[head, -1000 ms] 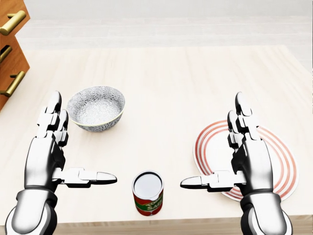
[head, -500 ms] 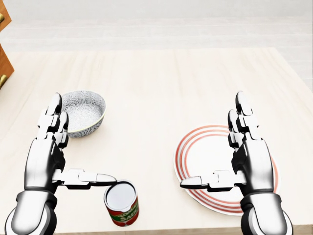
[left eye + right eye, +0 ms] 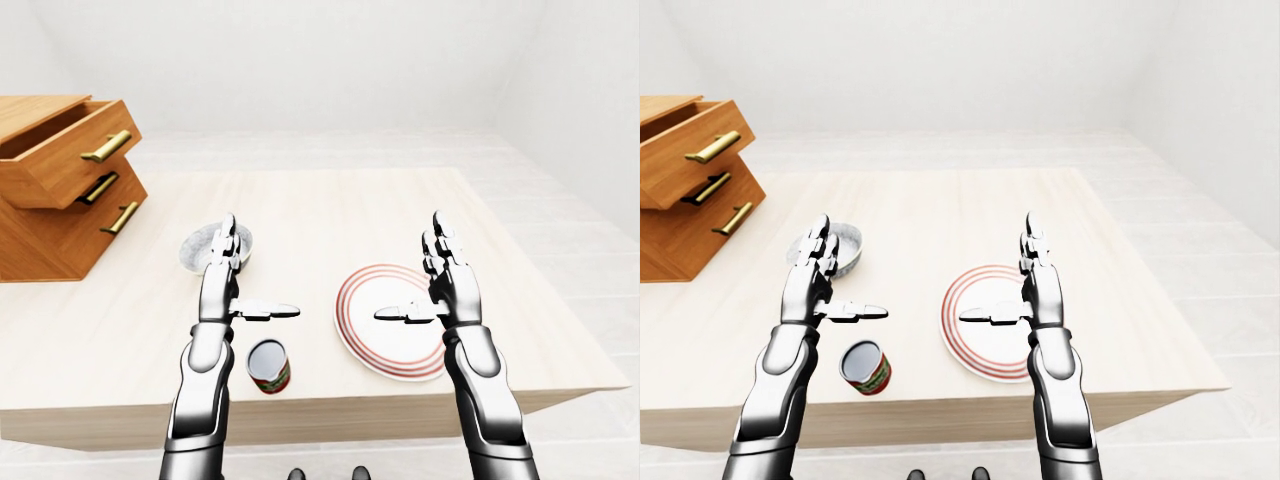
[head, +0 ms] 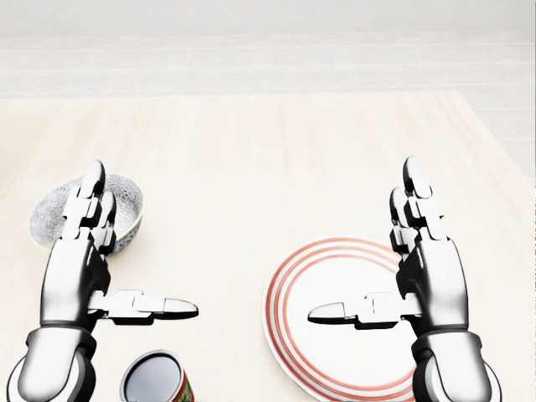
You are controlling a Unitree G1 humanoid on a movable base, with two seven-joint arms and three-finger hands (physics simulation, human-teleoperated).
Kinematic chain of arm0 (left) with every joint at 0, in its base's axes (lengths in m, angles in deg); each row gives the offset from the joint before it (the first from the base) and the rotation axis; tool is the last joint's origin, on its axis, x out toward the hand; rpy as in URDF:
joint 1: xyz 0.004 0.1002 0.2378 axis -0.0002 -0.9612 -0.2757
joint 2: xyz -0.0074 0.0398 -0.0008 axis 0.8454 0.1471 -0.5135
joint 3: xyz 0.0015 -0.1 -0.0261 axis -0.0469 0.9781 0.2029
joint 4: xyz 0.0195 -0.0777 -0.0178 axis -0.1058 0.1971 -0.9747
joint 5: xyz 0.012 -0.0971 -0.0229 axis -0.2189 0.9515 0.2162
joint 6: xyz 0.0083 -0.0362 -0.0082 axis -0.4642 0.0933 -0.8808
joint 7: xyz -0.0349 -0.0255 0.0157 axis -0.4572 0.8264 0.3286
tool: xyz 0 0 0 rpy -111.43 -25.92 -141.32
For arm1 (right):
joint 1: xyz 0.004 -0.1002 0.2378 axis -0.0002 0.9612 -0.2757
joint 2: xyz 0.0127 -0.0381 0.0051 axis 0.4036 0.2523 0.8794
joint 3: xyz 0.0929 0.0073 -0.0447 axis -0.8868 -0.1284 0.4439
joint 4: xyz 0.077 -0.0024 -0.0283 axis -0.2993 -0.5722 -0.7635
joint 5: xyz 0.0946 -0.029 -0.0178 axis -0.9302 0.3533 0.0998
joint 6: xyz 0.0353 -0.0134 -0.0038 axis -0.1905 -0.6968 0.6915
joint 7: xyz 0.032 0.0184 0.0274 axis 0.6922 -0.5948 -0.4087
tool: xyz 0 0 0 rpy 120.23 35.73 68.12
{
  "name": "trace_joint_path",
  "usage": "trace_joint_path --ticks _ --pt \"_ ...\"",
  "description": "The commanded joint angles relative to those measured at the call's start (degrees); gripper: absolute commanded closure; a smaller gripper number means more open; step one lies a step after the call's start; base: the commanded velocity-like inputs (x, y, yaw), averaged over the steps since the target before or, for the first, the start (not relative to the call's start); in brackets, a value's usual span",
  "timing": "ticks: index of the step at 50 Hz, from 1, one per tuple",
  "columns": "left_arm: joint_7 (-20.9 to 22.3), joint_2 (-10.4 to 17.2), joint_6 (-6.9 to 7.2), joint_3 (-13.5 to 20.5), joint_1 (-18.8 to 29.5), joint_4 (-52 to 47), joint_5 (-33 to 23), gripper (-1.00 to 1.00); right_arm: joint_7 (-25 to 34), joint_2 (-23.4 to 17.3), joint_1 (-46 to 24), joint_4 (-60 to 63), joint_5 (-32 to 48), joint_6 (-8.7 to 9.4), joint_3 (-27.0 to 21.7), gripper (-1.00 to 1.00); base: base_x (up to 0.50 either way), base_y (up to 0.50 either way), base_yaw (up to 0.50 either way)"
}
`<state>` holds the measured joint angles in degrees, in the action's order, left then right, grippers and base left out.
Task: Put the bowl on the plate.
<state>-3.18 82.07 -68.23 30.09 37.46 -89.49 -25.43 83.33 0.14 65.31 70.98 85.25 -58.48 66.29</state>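
Pale wood makes up the surface (image 4: 251, 151), with a chest of drawers (image 3: 60, 190) standing at its left end in the left-eye view. On it, the patterned bowl (image 4: 46, 224) sits upright at the left of the head view, partly hidden by the raised fingers of the left robot hand (image 4: 75, 276). The red-ringed plate (image 4: 335, 276) lies well apart from it, under the right robot hand (image 4: 431, 276). A can (image 3: 268, 365) stands between them, near the bottom edge.

Both robot hands are spread wide and hold nothing. The bowl looks like glazed ceramic: stiff, smooth, probably slippery and chippable, and fairly light. Pinching its rim, thumb inside and fingers outside the wall, seems the safest hold.
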Motion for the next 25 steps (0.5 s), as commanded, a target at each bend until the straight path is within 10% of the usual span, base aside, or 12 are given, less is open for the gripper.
trace_joint_path --ticks 1,25 --pt "0.08 0.08 0.0 0.1 0.03 -0.15 -0.15 -1.0 0.02 0.02 0.23 0.35 0.16 0.0 0.12 -1.0 0.16 -0.16 0.0" --pt "-0.03 0.49 0.0 0.77 0.61 0.27 -0.07 -1.0 0.26 -0.06 -0.07 0.71 0.34 0.0 0.19 -1.0 0.15 -0.15 0.0"
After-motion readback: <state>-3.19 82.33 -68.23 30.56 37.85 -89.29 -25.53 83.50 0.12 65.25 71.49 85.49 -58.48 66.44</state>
